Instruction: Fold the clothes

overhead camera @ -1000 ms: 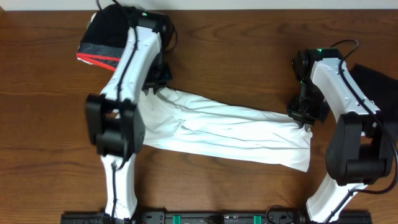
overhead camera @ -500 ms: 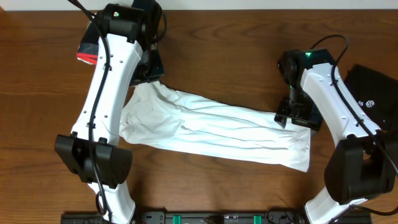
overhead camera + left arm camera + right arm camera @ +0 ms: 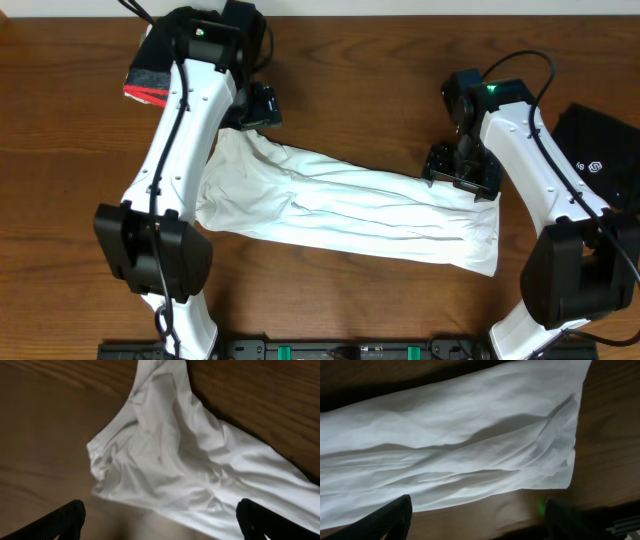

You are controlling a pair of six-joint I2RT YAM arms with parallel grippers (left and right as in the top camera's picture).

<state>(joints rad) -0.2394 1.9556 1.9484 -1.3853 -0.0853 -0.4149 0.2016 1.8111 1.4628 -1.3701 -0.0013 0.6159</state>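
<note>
A dark bundle [image 3: 150, 72] with a red and grey edge lies at 11 o'clock on the tabletop [image 3: 60, 200], partly under the left arm. The left gripper [image 3: 256, 106] hangs over the bunched end of the white shirt [image 3: 340, 212]. From above you cannot tell how its jaws stand. The left wrist camera shows its fingers [image 3: 65, 519] far apart, at 7 and 5 o'clock of that picture, with crumpled cloth ahead of them. The shirt lies in a long wrinkly strip across the middle, from 10 o'clock down to 4 o'clock. The right gripper [image 3: 462, 172] is over the shirt's other end. Its wrist camera shows jaws wide too, above the hem and a corner. Only the view from above shows the black garment [image 3: 598, 150] with a white logo at 3 o'clock.
</note>
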